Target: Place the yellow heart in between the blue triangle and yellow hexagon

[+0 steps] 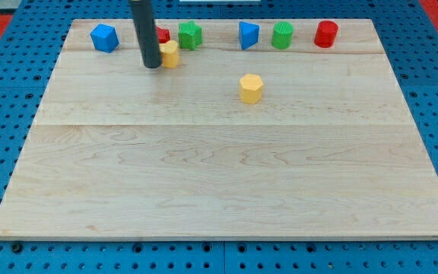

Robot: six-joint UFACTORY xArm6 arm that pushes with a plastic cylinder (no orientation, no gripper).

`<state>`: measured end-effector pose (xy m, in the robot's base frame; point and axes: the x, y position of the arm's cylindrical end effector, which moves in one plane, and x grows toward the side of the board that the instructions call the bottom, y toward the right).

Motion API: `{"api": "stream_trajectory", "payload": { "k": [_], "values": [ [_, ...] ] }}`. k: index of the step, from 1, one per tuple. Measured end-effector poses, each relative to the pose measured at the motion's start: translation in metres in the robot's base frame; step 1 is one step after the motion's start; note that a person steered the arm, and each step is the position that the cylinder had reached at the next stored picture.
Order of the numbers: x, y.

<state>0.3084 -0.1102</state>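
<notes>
The yellow heart [170,53] lies near the view's top, left of centre, just below the red block [162,35] and the green block [190,35]. My tip [152,65] is right against the heart's left side. The blue triangle [248,35] sits in the top row, right of centre. The yellow hexagon [251,88] lies below it, near the board's middle. The rod hides most of the red block.
A blue block [104,37] sits at the top left. A second green block [282,35] and a red cylinder [325,34] sit in the top row to the right. The wooden board [219,175] lies on a blue pegboard.
</notes>
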Motion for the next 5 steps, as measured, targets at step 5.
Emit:
{"api": "stream_trajectory", "payload": {
  "k": [5],
  "values": [
    [0.001,0.130]
  ]
}}
